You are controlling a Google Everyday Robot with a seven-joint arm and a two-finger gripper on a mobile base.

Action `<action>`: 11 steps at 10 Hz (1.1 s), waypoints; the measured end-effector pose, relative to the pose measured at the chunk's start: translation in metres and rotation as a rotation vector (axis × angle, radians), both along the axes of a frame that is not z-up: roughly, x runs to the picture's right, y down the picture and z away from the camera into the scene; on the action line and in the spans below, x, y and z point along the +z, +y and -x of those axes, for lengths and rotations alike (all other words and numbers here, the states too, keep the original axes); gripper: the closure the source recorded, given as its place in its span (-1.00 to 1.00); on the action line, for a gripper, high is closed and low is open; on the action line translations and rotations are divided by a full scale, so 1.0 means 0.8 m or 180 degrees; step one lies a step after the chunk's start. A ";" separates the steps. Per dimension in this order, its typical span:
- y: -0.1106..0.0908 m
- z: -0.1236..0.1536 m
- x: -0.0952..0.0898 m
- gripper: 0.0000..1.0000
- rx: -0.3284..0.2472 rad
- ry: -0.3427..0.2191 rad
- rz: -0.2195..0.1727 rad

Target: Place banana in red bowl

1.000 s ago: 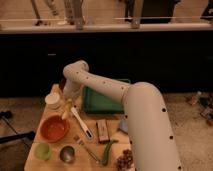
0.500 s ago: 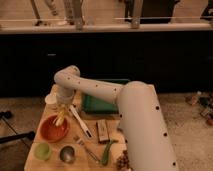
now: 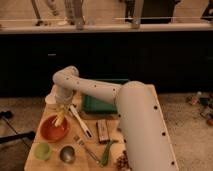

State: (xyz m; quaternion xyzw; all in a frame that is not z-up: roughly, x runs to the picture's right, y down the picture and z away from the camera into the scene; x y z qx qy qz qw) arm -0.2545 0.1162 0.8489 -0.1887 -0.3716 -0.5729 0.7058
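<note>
1. We see the gripper at the end of the white arm, hanging directly above the red bowl at the left side of the table. The arm reaches across from the right so that the wrist points down over the bowl's back right rim.

2. The jaws are closed on the banana. It hangs pale and roughly upright beneath them, its lower end inside the bowl's rim or just above the floor; we cannot tell whether it touches.

3. We judge the upright hold to be simply how it was gripped. Once let go, it should tip and settle against the shallow wall.

4. Beside the bowl lies a white utensil, close to the rim but apart from it. In front stand a green cup and a small metal bowl, both clear of the drop.

5. A green tray sits behind the arm, and a green vegetable lies near the front edge.

6. Our judgement: the carry is nearly done and only the release remains.
</note>
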 end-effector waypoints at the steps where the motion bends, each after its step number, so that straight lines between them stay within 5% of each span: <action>1: 0.000 0.001 -0.001 1.00 -0.0003 -0.0004 0.0000; 4: 0.006 0.007 -0.003 1.00 -0.0072 -0.0007 -0.0024; 11: 0.012 0.046 -0.050 1.00 -0.0360 -0.0016 -0.0380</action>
